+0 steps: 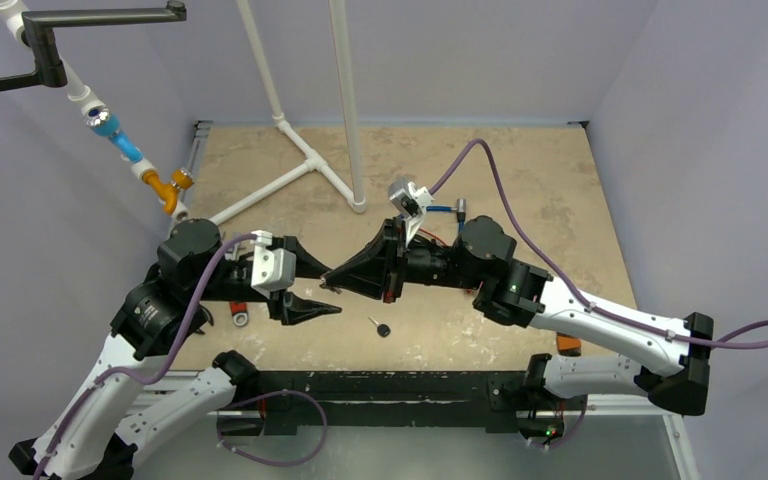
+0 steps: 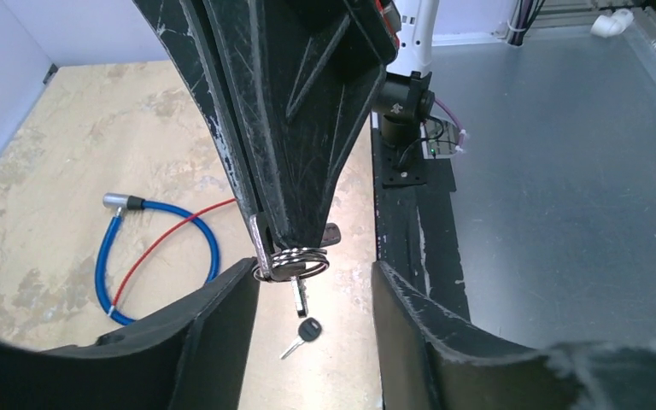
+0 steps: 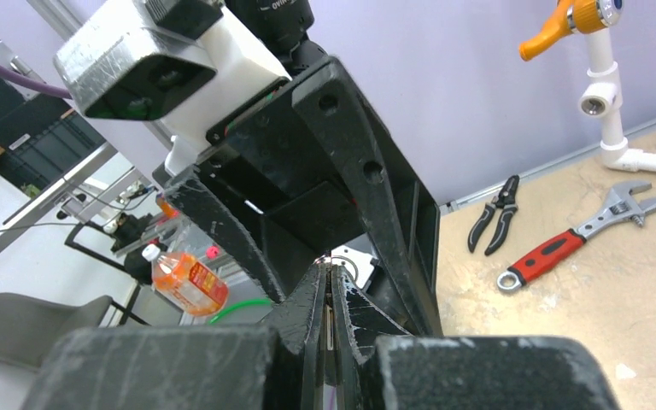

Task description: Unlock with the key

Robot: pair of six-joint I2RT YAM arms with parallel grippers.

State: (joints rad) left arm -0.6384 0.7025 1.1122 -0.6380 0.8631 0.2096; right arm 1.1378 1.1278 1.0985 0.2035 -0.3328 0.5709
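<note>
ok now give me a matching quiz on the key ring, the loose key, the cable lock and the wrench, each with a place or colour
1 key ring
2 loose key
3 cable lock
4 wrench

a red handle
b blue
c pinched in the right gripper
d flat on the table

Pairs: 1-c, 2-d, 3-b, 4-a

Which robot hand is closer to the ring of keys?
Right. The right gripper is shut on the key ring, pinching it at its tips. The left gripper is open, with one finger on each side of the ring, not gripping it.
</note>
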